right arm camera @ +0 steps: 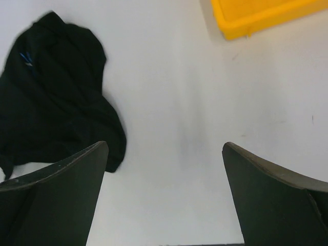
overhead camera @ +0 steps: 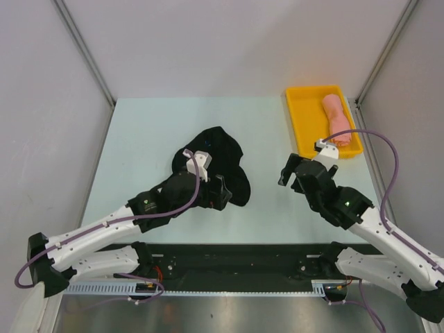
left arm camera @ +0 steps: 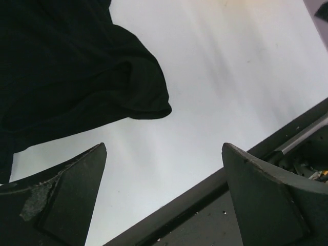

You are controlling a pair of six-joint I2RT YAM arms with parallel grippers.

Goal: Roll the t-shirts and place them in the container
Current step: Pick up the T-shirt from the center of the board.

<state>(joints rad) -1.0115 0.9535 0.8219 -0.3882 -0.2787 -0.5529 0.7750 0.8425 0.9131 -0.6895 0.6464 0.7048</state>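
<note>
from the top camera, the black t-shirt (overhead camera: 211, 161) lies crumpled in a heap near the middle of the pale counter (overhead camera: 139, 132). the left end effector (overhead camera: 216, 193) sits at the heap's near edge. its dark fingers blend into the dark cloth, so contact is hard to judge from here. the right end effector (overhead camera: 291, 173) hangs over bare counter to the right of the shirt, apart from it. in the far right corner a yellow tray (overhead camera: 292, 114) holds the salmon-pink cloth roll (overhead camera: 336, 119).

the left wrist camera shows the left end effector (left arm camera: 164, 151) spread wide with nothing between its fingers — only bare counter and the dark rail (left arm camera: 205, 205) at the counter's near edge. a folded hem of the black t-shirt (left arm camera: 66, 66) fills the upper left, ahead of the fingers.

the right wrist camera shows the right end effector (right arm camera: 164, 148) equally wide and empty above the counter. the black t-shirt (right arm camera: 51, 97) lies to the left with a small blue mark (right arm camera: 25, 59) on it, and a corner of the yellow tray (right arm camera: 256, 15) shows at top right.
</note>
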